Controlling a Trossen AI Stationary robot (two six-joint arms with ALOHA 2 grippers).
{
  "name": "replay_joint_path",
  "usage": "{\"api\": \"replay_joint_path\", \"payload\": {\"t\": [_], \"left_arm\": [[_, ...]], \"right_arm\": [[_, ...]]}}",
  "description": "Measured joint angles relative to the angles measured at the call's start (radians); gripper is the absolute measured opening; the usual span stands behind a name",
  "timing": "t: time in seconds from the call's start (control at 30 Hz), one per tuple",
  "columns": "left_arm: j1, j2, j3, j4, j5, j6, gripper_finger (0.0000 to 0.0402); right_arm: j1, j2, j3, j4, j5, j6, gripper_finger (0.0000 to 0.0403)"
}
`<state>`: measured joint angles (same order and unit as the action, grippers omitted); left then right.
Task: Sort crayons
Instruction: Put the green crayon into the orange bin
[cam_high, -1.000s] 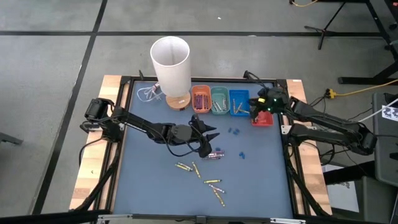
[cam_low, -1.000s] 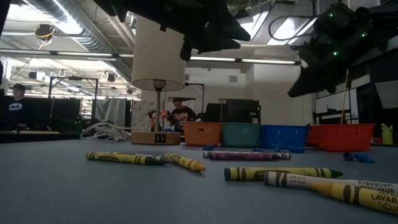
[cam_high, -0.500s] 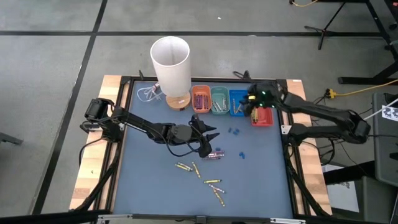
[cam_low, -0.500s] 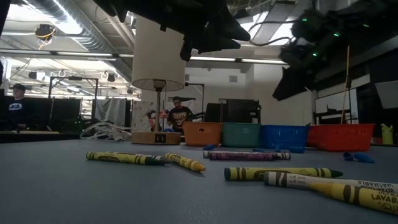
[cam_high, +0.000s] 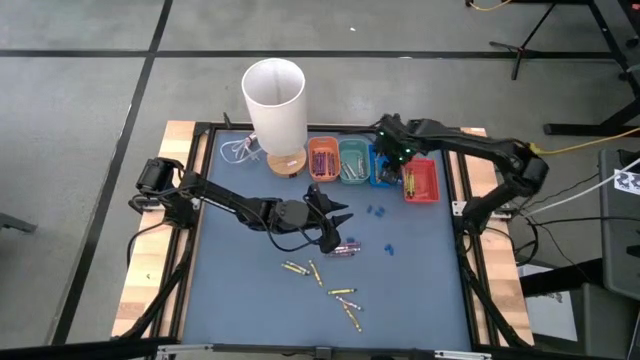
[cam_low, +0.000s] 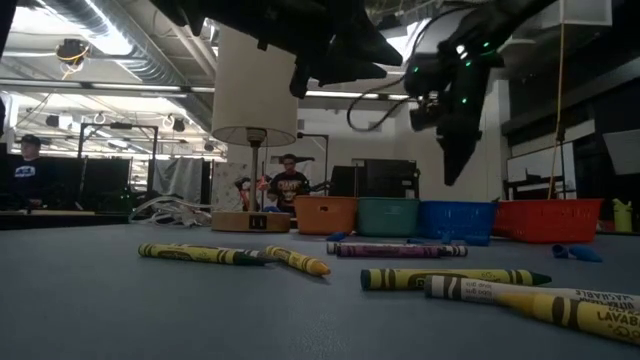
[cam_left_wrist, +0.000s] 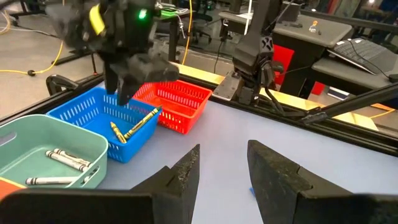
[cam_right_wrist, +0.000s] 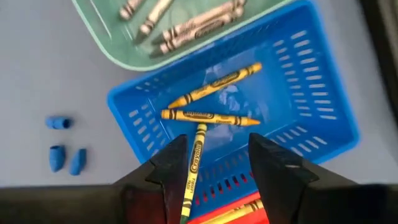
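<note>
My right gripper (cam_high: 392, 160) (cam_right_wrist: 214, 171) hangs open, pointing down over the blue tray (cam_high: 383, 166) (cam_right_wrist: 298, 106). Two yellow crayons (cam_right_wrist: 211, 116) lie on that tray's floor. A third yellow crayon (cam_right_wrist: 193, 165) shows between my right fingers, touching neither; I cannot tell whether it rests on the tray's wall or is in the air. My left gripper (cam_high: 338, 228) (cam_left_wrist: 224, 168) stays open above mid-table, near a purple crayon (cam_high: 347, 248). Several yellow crayons (cam_high: 343, 292) lie on the blue mat nearer the front edge.
An orange tray (cam_high: 322, 158), a teal tray (cam_high: 352, 160) holding pale crayons and a red tray (cam_high: 424, 182) stand in the far row beside the blue one. A lamp with a white shade (cam_high: 274, 98) stands at far left. Small blue bits (cam_high: 375, 211) lie mid-table.
My right gripper has swung from above the red tray toward the table's left, ending over the blue tray, and has tipped from slanting to pointing nearly straight down.
</note>
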<state>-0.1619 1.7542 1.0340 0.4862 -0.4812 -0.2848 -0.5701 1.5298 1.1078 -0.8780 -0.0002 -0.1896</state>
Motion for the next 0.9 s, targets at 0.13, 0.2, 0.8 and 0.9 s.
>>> {"api": "replay_joint_path", "payload": {"t": [0.13, 0.2, 0.8, 0.9], "left_arm": [[0.000, 0.000, 0.000, -0.001, 0.000, 0.000, 0.0119], [0.000, 0.000, 0.000, -0.003, 0.000, 0.000, 0.0119], [0.000, 0.000, 0.000, -0.007, 0.000, 0.000, 0.0119], [0.000, 0.000, 0.000, -0.007, 0.000, 0.000, 0.0119]], "right_arm": [[0.000, 0.076, 0.020, -0.033, -0.003, -0.003, 0.0165], [0.000, 0.100, 0.020, -0.043, -0.004, -0.005, 0.0165], [0.000, 0.145, 0.020, -0.109, 0.000, -0.055, 0.0165], [0.000, 0.145, 0.020, -0.109, 0.000, -0.055, 0.0165]]}}
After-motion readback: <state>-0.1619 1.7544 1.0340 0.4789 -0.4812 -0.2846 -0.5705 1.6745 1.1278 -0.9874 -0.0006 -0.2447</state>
